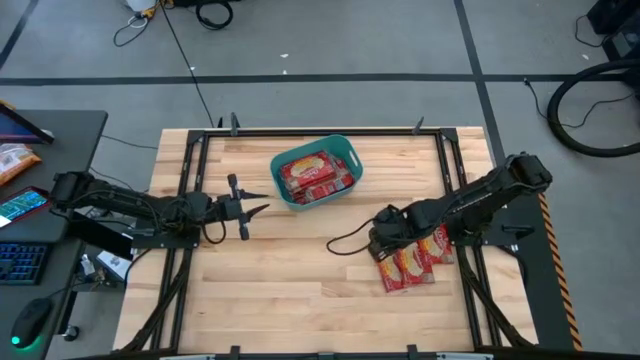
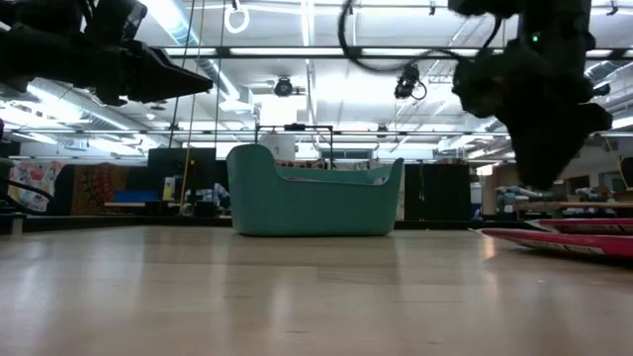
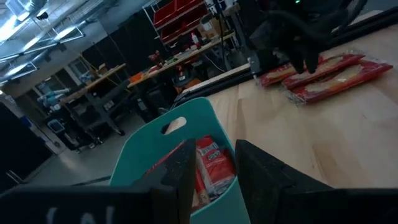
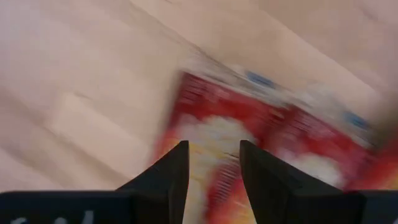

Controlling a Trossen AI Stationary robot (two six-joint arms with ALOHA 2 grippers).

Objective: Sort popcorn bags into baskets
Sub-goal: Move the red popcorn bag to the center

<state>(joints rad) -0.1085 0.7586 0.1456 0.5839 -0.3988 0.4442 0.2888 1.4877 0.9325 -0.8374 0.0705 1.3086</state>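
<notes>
Wooden boards make the worktop [image 1: 300, 260], which fills the middle of the high view, with grey floor and cables around it. The teal basket [image 1: 316, 171] stands in the upper middle of that frame. It already has several popcorn bags [image 1: 312, 175] inside, so part of the sorting looks done; I cannot count them exactly. About 3 more bags [image 1: 412, 264] lie flat on the wood at the lower right of the frame, side by side and partly overlapping, well apart from the basket. They seem to be the supply that waits for sorting.

The right pincer [image 1: 384, 238] hangs over the upper left edge of this group. In the right wrist view its 2 fingers [image 4: 169, 177] stand a little apart with a red bag [image 4: 249, 143] under the gap. They hold nothing yet. I judge that it is placed so in order to come down and take 1 bag by its edge.

The left pincer [image 1: 252, 210] is at the left of the basket, near its lower left corner, pointing to it. Its fingers [image 3: 258, 171] are slightly open and empty. It looks like it waits, out of the way between the bags and the basket.
</notes>
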